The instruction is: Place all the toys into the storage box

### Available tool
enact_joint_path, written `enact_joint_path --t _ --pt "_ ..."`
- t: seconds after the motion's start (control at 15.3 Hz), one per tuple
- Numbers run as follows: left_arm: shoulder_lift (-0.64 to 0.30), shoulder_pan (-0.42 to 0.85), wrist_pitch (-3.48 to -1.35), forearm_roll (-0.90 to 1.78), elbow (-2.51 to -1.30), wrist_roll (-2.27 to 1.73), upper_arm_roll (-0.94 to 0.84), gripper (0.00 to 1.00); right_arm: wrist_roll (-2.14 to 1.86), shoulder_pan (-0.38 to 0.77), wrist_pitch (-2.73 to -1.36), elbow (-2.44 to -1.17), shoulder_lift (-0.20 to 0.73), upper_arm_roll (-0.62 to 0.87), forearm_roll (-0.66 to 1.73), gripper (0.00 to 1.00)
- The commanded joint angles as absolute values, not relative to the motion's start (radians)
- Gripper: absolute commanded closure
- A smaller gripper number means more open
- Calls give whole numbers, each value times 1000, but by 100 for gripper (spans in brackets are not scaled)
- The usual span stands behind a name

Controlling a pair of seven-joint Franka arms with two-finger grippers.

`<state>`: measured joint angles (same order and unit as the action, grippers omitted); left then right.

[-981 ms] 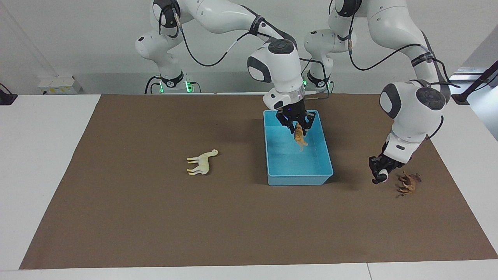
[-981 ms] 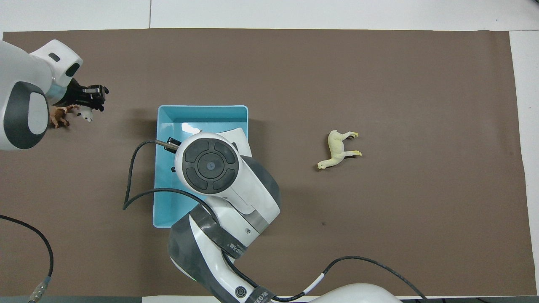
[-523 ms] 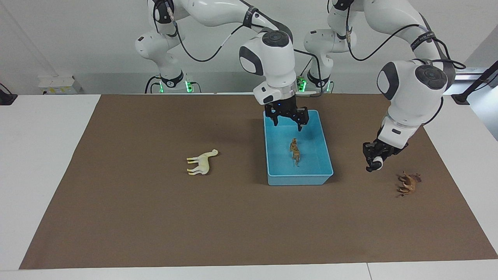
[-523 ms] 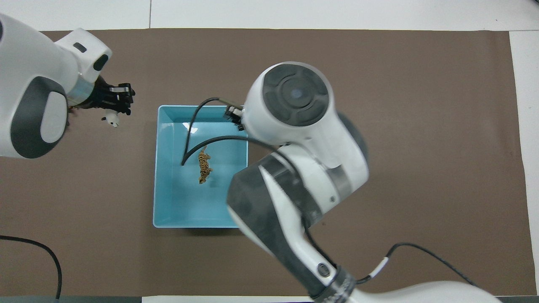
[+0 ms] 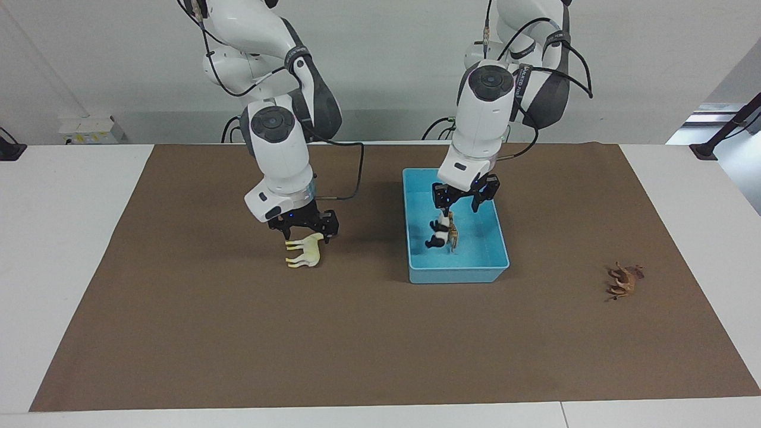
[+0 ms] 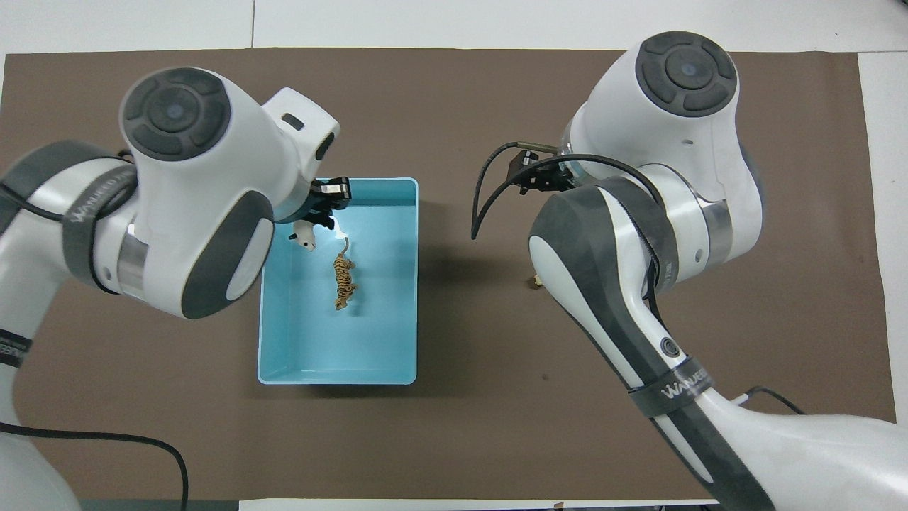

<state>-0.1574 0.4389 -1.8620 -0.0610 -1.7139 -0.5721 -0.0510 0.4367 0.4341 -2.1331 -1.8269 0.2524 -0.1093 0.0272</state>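
The light blue storage box (image 5: 458, 274) (image 6: 337, 375) holds the orange tiger (image 5: 453, 238) (image 6: 344, 282), lying flat. My left gripper (image 5: 462, 205) (image 6: 326, 204) is open over the box. The black-and-white panda (image 5: 439, 233) (image 6: 305, 238) is just under it beside the tiger; I cannot tell if it rests on the floor. My right gripper (image 5: 304, 229) is open, well above the cream-white horse (image 5: 304, 252). In the overhead view that arm hides part of the gripper and all but the horse's head (image 6: 533, 282). The brown lion (image 5: 623, 280) lies on the mat, hidden overhead.
A brown mat (image 5: 357, 345) (image 6: 461, 92) covers the table. The lion lies toward the left arm's end, apart from the box. The horse lies toward the right arm's end of the box. A black clamp arm (image 5: 725, 128) stands at the table's corner.
My right gripper let the tiger fall into the box, then moved over the horse. My left gripper carried the panda from beside the lion to over the box and opened.
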Motion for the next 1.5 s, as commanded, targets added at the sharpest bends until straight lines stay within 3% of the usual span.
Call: enact_joint_path --t 0.0,0.33,0.52,0.79,0.92,1.11,1.31,1.44 --pt "-109 414 -1832 -71 -1746 -536 -32 0 336 404 -2294 -2015 179 -95 5 0" --pt "-118 105 -1905 -72 -1756 -82 -29 0 330 416 -2448 -2023 296 -94 0 0" --pt "-135 -53 -2124 -72 -1845 173 -28 0 328 426 -2470 -2023 311 -94 -2 0" --pt "-204 -159 -2276 -74 -1861 109 -22 0 336 425 -2488 -2040 314 -94 -2 0" --pt "-196 -222 -2334 -74 -1926 37 -20 0 365 430 -2474 -2040 313 -94 -2 0" --pt "-227 -291 -2589 -74 -2028 -78 -20 0 474 463 -2432 -2039 308 -97 -3 0" --pt "-351 -307 -2649 -77 -1970 -109 -17 0 522 462 -2427 -2039 307 -95 -11 0" --pt "-371 -334 -2661 -78 -1932 -107 -2 0 519 460 -2431 -2040 307 -95 -29 0"
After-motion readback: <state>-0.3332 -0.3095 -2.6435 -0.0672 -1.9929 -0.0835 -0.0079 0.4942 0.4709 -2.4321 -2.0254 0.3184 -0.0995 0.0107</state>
